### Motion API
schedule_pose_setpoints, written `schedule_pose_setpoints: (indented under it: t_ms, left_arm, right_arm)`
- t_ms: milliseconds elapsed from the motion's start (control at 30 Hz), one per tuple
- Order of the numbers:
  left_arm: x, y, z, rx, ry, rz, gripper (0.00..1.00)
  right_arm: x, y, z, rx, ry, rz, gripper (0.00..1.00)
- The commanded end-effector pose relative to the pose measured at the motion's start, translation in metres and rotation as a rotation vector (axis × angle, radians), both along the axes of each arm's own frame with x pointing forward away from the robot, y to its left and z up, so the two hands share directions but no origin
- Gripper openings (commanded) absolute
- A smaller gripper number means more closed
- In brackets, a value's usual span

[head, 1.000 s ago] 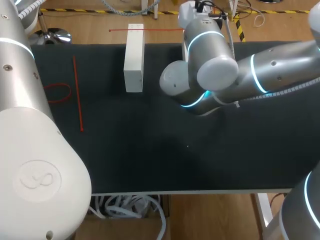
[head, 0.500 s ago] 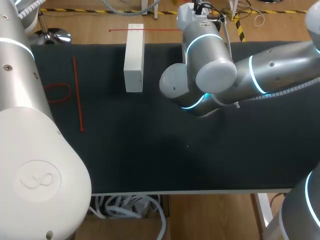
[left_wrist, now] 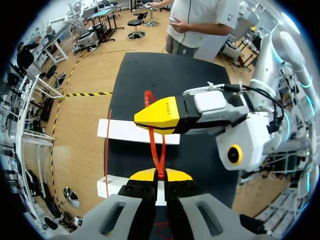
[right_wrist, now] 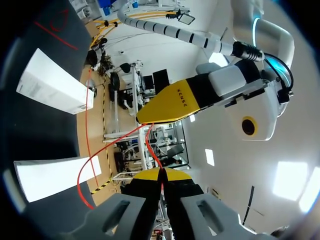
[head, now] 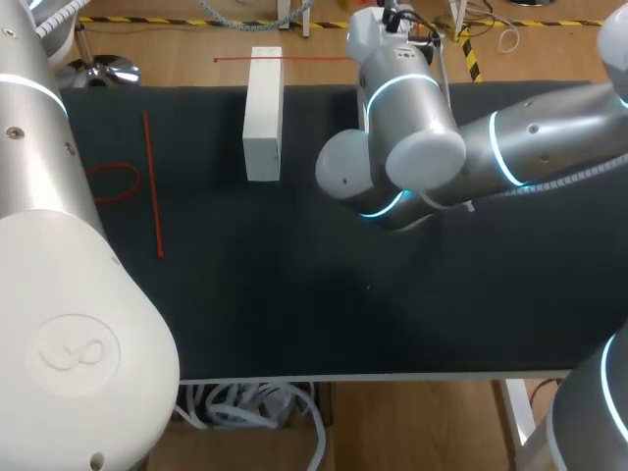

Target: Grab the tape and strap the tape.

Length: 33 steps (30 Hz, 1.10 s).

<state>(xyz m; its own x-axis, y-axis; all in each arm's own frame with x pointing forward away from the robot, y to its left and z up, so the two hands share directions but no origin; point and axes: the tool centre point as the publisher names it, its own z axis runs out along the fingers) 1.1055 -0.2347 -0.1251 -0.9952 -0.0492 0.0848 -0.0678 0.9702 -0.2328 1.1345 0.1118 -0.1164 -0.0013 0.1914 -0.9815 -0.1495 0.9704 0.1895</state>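
Note:
A thin red tape (left_wrist: 154, 142) is stretched between my two grippers, held high over the black table (left_wrist: 150, 75). In the left wrist view my left gripper (left_wrist: 160, 175) is shut on one end of it. My right gripper (left_wrist: 159, 119) faces it from just ahead, and the tape runs up into its yellow tips and loops past them. In the right wrist view my right gripper (right_wrist: 160, 173) is shut on the red tape (right_wrist: 150, 147), with my left gripper (right_wrist: 167, 107) opposite. In the head view both grippers are out of sight beyond the top of the picture.
A white block (head: 263, 113) lies at the table's far edge, left of the right arm. A straight red strip (head: 152, 186) and a small red loop (head: 113, 182) lie at the far left. A second white block (left_wrist: 112, 187) shows below the left gripper.
The right arm's wrist and elbow have shifted slightly in the head view. Both grips on the tape look the same.

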Motion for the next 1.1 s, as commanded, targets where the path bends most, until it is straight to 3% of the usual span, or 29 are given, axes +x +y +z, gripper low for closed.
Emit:
schedule_pose_setpoints:
  t_ms: [33, 433, 1100]
  left_arm:
    - [0.001, -0.001, 0.002, 0.005, 0.003, 0.000, 0.00]
    - [0.001, -0.001, 0.002, 0.005, 0.003, 0.000, 0.00]
    - [0.001, -0.001, 0.002, 0.005, 0.003, 0.000, 0.00]
  right_arm:
    - [-0.002, 0.000, -0.001, 0.023, -0.002, -0.004, 0.00]
    - [-0.006, -0.001, -0.003, 0.091, 0.001, 0.000, 0.00]
    - [-0.008, -0.010, -0.002, 0.092, -0.006, -0.009, 0.00]
